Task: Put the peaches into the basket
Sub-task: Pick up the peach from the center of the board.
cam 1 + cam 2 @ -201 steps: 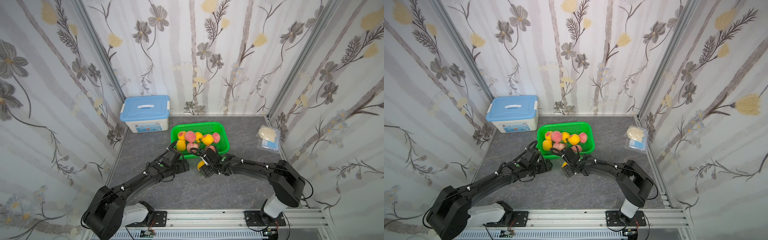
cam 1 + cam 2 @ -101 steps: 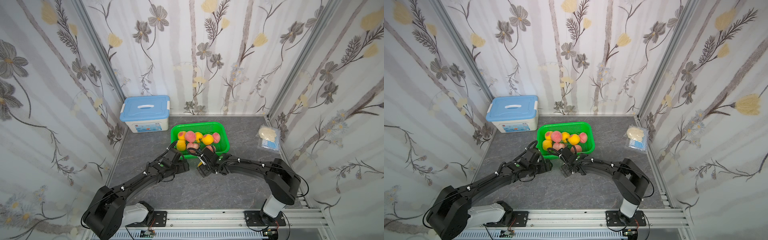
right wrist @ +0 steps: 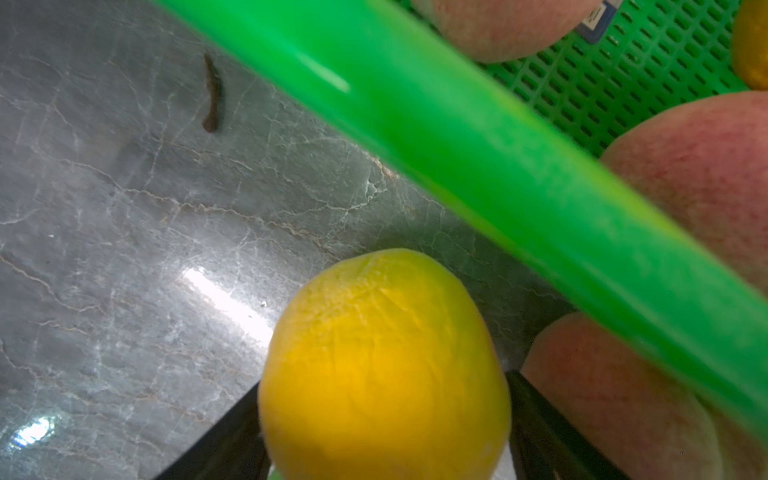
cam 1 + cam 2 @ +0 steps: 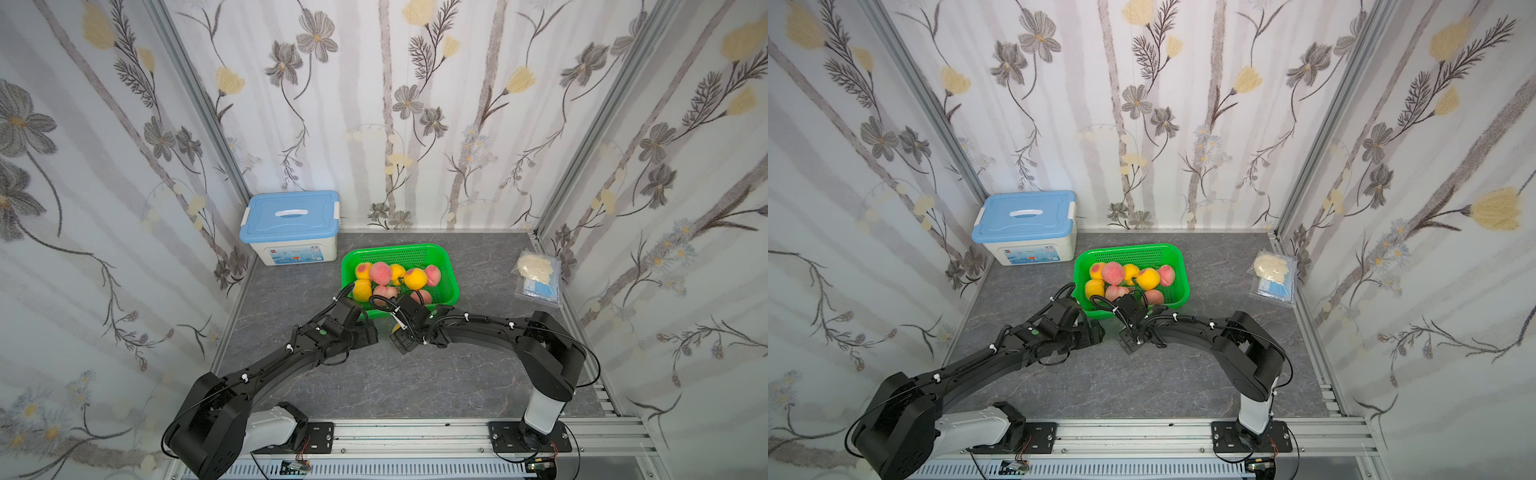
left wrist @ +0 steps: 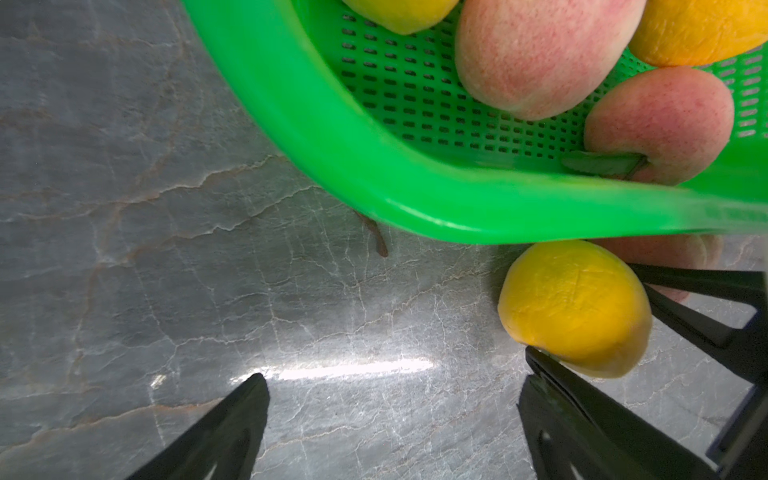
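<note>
The right tool (image 3: 382,390) is closed on a yellow peach (image 5: 573,307), one finger on each flank, a hold across the fruit's middle that should keep it from rolling out on the way over the wall. It is just outside the near rim of the green basket (image 5: 415,199), low beside the bench (image 4: 415,374). The left tool (image 5: 392,365) has its fingers spread wide and holds nothing; it hangs over bare bench by the basket's near left corner, out of the carrying arm's way. Eight peaches (image 4: 380,272) lie in the basket. A pink peach (image 3: 602,399) sits half under the rim, probably outside the wall, though the rim cuts it off. From the top views both arms cover the grip, and whether the held fruit is off the bench cannot be told. A small brown scrap (image 5: 376,239) on the bench is too small to name.
</note>
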`<state>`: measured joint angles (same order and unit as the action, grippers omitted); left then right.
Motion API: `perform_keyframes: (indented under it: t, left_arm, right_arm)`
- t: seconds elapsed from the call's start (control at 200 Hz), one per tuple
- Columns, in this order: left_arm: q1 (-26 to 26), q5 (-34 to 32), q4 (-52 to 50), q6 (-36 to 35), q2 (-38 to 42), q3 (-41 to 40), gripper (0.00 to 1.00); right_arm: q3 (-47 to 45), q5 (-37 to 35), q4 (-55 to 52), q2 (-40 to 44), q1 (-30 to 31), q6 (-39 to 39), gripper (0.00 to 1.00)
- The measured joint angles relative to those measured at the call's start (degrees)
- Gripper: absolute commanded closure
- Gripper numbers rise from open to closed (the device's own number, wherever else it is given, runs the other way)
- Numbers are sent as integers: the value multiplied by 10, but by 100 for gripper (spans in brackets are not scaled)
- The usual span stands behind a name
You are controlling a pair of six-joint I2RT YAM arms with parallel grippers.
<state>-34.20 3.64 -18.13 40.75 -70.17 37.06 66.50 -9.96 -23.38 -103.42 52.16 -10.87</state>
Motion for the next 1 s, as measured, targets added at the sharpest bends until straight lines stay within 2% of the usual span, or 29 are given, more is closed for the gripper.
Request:
perform_keyframes:
  t: [0.52, 0.664, 0.999]
  left_arm:
    - [0, 0, 3, 0, 0, 0, 4]
    - [0, 0, 4, 0, 0, -1, 4]
    - [0, 0, 7, 2, -7, -2, 4]
  right_arm:
    - [-3, 10, 0, 6, 5, 0, 38]
    - [-12, 16, 0, 12, 24, 0, 38]
    - [-30, 14, 0, 38, 29, 0, 39]
